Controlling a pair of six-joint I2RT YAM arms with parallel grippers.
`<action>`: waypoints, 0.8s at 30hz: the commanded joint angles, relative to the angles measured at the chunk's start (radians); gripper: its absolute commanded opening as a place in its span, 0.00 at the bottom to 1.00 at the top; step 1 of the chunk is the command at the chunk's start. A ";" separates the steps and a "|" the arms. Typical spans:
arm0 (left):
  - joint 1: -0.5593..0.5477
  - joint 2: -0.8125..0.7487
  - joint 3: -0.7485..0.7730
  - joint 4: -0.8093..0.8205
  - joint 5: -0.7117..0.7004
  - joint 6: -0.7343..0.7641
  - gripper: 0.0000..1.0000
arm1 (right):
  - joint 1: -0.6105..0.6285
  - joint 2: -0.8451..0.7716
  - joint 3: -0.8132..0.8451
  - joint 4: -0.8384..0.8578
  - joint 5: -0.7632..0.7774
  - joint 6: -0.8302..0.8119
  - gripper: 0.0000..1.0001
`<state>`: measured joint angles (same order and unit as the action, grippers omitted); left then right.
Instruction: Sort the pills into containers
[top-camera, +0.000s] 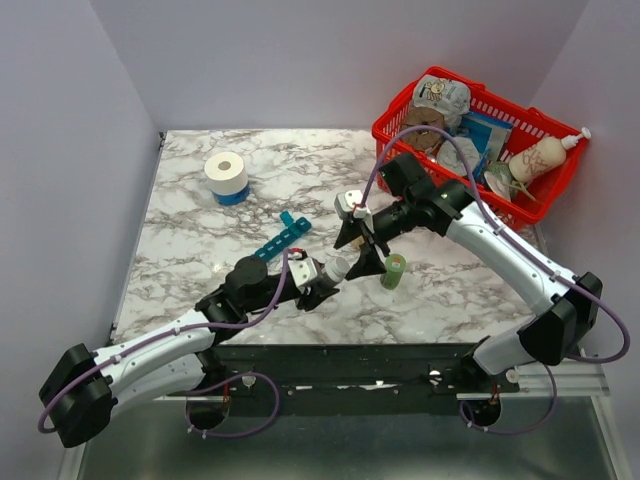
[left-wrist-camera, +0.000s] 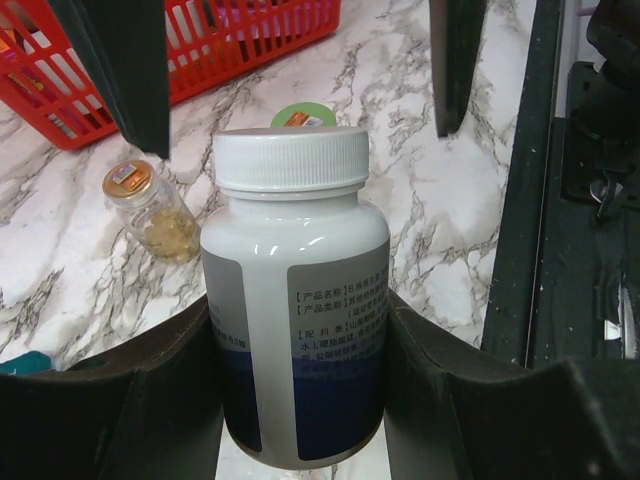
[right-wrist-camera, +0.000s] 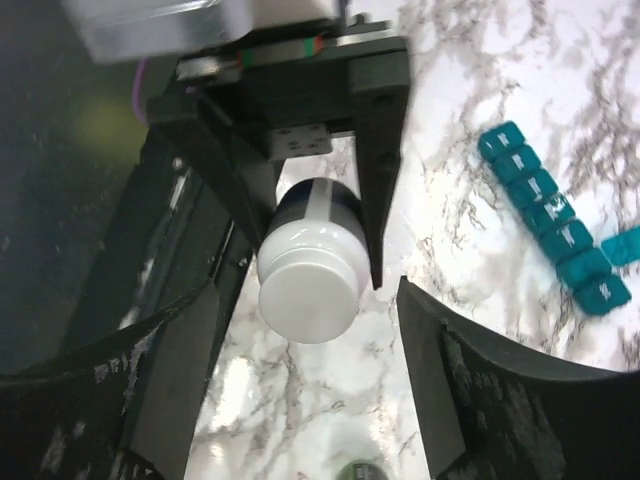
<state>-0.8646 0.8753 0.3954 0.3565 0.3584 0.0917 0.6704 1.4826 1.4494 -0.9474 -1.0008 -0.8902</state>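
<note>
Pill organiser (top-camera: 283, 238): teal plastic strip, one row of small square lidded cells with rounded corners. It lies flat around the middle of the table (top-camera: 190, 240). The lid second from one end is flipped open; the rest look closed to me.
Table: glossy, white-grey marble pattern.
White bottle (left-wrist-camera: 295, 300): smooth round plastic with a ribbed white screw cap and a grey-and-blue printed label. It's lifted and tipped sideways, cap toward my right arm.
Left gripper (top-camera: 322, 280): both black pads clamped on the bottle's body, below the shoulder.
Right gripper (right-wrist-camera: 310, 390): fingers apart, straddling the cap with a gap on each side; I see no contact.
Green bottle (top-camera: 393, 272): small cylinder, upright, just beside the right fingers.
Glass jar (left-wrist-camera: 155, 215): small and clear, with yellowish capsules inside and a gold lid. It's on the marble near the basket.
Basket (top-camera: 400, 120): red plastic mesh at the far right corner, packed with goods.
Tape roll (top-camera: 226, 176): white on a blue base, far left, well apart.
</note>
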 joint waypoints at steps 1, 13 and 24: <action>0.004 -0.001 0.010 0.016 -0.039 0.009 0.00 | -0.017 -0.024 0.011 0.100 0.086 0.477 0.81; 0.004 0.036 0.043 0.027 -0.162 -0.023 0.00 | -0.009 -0.042 -0.092 0.306 0.254 0.956 0.81; 0.004 0.037 0.039 0.039 -0.168 -0.029 0.00 | 0.014 0.027 -0.061 0.306 0.258 0.978 0.78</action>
<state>-0.8639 0.9195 0.4042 0.3573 0.2161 0.0784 0.6655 1.4803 1.3716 -0.6434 -0.7670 0.0608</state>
